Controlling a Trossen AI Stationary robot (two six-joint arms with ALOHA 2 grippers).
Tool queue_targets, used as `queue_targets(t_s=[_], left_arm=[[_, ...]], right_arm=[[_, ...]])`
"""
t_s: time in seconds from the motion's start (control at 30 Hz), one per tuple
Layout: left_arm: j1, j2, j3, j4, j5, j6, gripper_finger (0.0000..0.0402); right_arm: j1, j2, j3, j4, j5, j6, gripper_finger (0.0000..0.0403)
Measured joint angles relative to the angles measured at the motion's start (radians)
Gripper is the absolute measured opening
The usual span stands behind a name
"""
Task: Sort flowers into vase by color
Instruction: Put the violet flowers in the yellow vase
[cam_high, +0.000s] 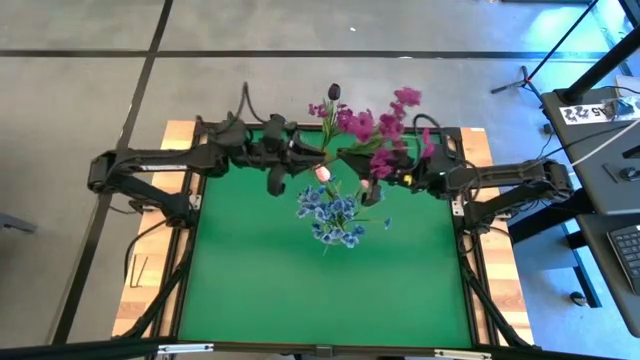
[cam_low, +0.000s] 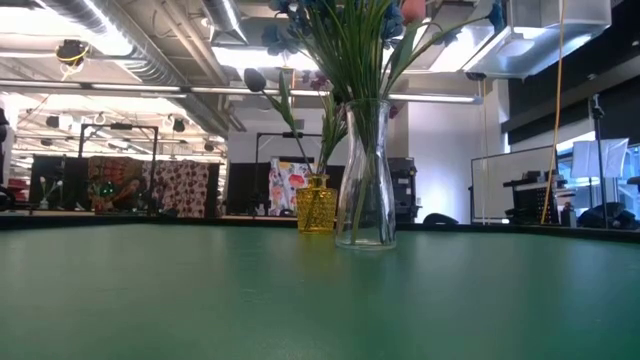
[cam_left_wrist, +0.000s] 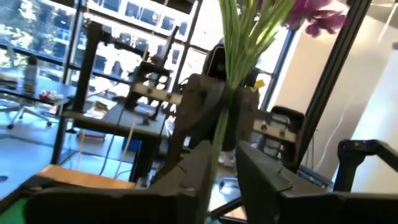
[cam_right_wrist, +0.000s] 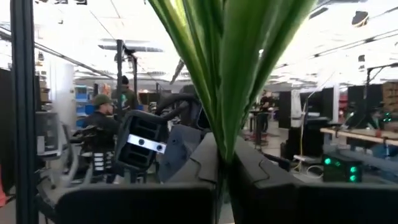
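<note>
A bunch of magenta blossom sprays (cam_high: 385, 125) on long green stems hangs in the air over the table's far middle. My right gripper (cam_high: 352, 160) is shut on its stems. My left gripper (cam_high: 322, 155) faces it, slightly open, its fingers on either side of one stem's lower stretch (cam_left_wrist: 216, 149); whether they touch it I cannot tell. Blue blossom sprays (cam_high: 335, 215) stand in a clear glass vase (cam_low: 365, 180). White-pink tulip buds (cam_high: 322, 172) show beside them. A dark tulip bud (cam_high: 334, 92) stands in a small yellow vase (cam_low: 315, 208). My right gripper (cam_right_wrist: 224, 177) pinches the bundle of green stems (cam_right_wrist: 227, 124) between its two fingers, low on the bunch. The fingers come about level from the table's right side and lie across the stems. The bunch is lifted clear of the table and fans out above the fingers, blossoms leaning toward the far edge.
The two vases stand close together on the green mat (cam_high: 300, 290), the clear one just near of both grippers. The mat's near half is open room. The table's dark frame (cam_high: 190, 200) runs along the edges. People and workshop furniture show in the room beyond.
</note>
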Motion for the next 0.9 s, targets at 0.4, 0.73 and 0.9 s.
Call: queue_targets(t_s=[0.4,0.73,0.9], left_arm=[[0.069,-0.269,0.0,-0.335,-0.041,0.089,0.014],[0.119,-0.478,-0.047,-0.577,-0.144,0.239,0.0142],[0.144,-0.542,-0.169,-0.551,-0.161,0.267,0.0142]], right_arm=[[0.0,-0.142,0.0,-0.241,0.231,-0.131,0.0023],[-0.222,-0.206,0.0,-0.475,0.1,-0.058,0.002],[-0.336,-0.206,0.0,-0.536,-0.049,-0.032,0.0016]])
